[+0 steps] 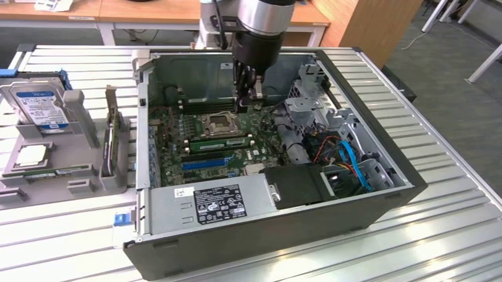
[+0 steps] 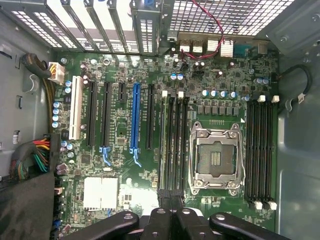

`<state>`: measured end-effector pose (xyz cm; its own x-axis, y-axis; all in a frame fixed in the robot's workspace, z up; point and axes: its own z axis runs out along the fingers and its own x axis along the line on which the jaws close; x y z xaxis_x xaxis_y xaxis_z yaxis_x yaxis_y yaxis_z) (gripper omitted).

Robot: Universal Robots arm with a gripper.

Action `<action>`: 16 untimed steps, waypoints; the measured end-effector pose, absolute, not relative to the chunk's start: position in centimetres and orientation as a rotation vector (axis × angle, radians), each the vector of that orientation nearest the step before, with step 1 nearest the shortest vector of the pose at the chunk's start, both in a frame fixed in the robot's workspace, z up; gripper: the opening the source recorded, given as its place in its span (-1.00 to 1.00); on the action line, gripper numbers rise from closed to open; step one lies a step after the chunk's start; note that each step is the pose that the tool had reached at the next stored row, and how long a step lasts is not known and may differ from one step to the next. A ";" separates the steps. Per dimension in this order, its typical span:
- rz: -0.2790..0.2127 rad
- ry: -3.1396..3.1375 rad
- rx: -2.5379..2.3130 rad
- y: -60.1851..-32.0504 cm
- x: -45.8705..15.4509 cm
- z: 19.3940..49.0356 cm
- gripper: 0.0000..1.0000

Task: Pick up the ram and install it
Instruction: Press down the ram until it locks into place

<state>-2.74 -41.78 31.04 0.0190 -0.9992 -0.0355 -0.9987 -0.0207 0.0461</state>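
Install step: ram [image 1: 221, 141] standing among memory slots [image 2: 175, 145], gripper [image 1: 249, 107] pressed together, empty, just above — seating judged to need even downward pressure.

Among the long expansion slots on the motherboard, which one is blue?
The blue PCIe slot, between two black slots; every other slot is black, except one white slot.

Bright, even light; glare on metal table [image 1: 447, 247]; soft shadow inside computer case [image 1: 259, 241].
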 end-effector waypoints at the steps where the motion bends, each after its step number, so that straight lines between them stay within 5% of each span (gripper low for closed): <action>1: -0.089 -2.194 2.237 -41.8 -2.8 31.0 -0.80; 16: -0.087 -2.194 2.238 -41.8 -1.8 31.0 -0.80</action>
